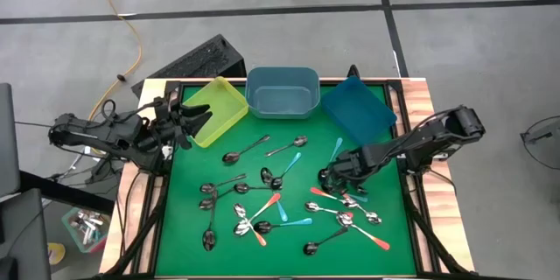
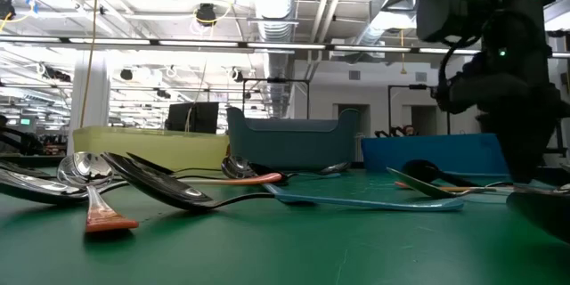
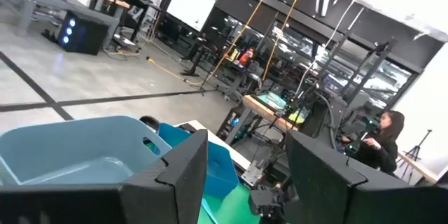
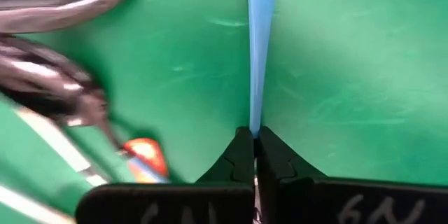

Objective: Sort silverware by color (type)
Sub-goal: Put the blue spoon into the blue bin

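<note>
Spoons with orange [image 1: 267, 206], teal [image 1: 295, 223] and dark metal [image 1: 245, 151] handles lie scattered on the green mat. My right gripper [image 1: 325, 178] is low over the mat at the right side of the scatter. It is shut on a teal-handled spoon [image 1: 337, 150]. My left gripper [image 1: 194, 121] hangs open above the yellow-green bin [image 1: 217, 109] at the mat's far left corner and touches nothing. In the low view an orange-handled spoon [image 2: 102, 218] lies in front. My right gripper [image 4: 255, 140] pinches the teal spoon by the narrow end of its handle [image 4: 256, 122], only at the fingertips. The handle [image 4: 260, 49] runs straight away from the fingers, along them, and widens toward its far end. Whether it is lifted off the mat I cannot tell.
Three bins stand along the mat's far edge: the yellow-green one, a grey-blue one [image 1: 282, 92] and a blue one [image 1: 357, 108]. More spoons crowd close by my right gripper [image 1: 350, 210]. Wooden table rails [image 1: 420, 140] border the mat. A person [image 3: 381, 140] is far behind the table.
</note>
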